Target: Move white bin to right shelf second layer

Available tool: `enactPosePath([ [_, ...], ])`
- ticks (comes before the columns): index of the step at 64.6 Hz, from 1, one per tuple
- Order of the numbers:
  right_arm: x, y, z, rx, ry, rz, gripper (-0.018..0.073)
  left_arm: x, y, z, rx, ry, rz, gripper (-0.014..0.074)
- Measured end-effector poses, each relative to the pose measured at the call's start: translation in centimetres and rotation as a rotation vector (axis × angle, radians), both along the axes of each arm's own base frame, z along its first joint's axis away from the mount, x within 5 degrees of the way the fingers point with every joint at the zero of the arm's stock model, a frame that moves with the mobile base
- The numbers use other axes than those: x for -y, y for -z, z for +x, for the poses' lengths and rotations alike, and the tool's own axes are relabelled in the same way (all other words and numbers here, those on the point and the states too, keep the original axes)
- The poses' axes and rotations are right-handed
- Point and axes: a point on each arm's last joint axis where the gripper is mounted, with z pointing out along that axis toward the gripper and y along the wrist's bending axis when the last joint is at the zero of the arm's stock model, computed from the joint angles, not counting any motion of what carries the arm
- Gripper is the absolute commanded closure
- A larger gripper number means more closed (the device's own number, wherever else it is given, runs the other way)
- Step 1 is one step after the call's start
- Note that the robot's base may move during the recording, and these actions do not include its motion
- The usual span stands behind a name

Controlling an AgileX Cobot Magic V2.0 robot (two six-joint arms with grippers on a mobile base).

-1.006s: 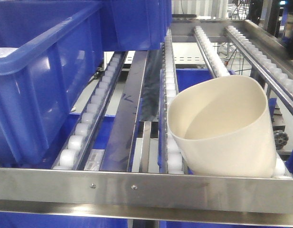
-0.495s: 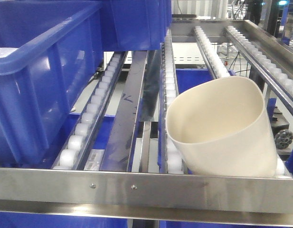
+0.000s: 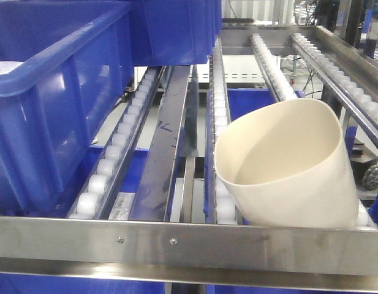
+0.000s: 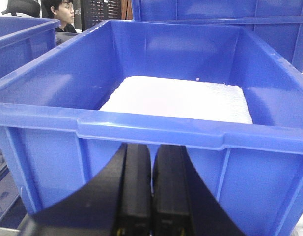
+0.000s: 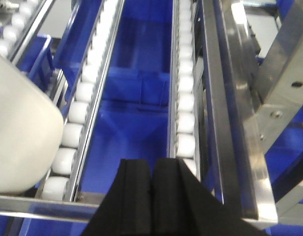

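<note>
The white bin [image 3: 287, 165] lies tilted on the roller rails of the right shelf second layer [image 3: 176, 242], its mouth facing me and its base against the steel front lip. The right wrist view shows the white bin's wall [image 5: 18, 137] at the left, resting on a roller rail [image 5: 82, 98]. My right gripper [image 5: 152, 163] is shut and empty, hovering over the front lip to the right of the bin and apart from it. My left gripper [image 4: 152, 147] is shut and empty, close in front of a blue crate [image 4: 166, 130].
A large blue crate [image 3: 54, 92] fills the left lane of the same level, with another behind it. More blue crates show below the rails [image 5: 136, 98]. A steel side frame [image 5: 249, 123] borders the right. The crate at the left gripper holds a white sheet [image 4: 176, 98]. A person [image 4: 63, 14] sits far left.
The white bin has shifted only slightly on the rollers. A dark reflection on the middle steel strip has shrunk away.
</note>
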Motion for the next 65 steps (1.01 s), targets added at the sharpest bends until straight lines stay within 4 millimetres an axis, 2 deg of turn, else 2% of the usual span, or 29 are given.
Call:
enactPosePath([
  [8, 0.0, 0.6, -0.4, 0.038, 0.003, -0.002, 0.0505, 0.0, 0.0, 0.0, 0.000, 0.000, 0.000, 0.0512],
  [19, 0.0, 2.2, -1.8, 0.249, 0.001, -0.007, 0.0505, 0.0, 0.0, 0.0, 0.000, 0.000, 0.000, 0.0512],
  [27, -0.1, 3.7, -2.6, 0.291, 0.013, 0.090, 0.0505, 0.0, 0.0, 0.0, 0.000, 0.000, 0.000, 0.0512],
  [65, -0.1, 3.9, -2.8, 0.292, 0.022, 0.104, 0.0505, 0.0, 0.0, 0.0, 0.000, 0.000, 0.000, 0.0512],
])
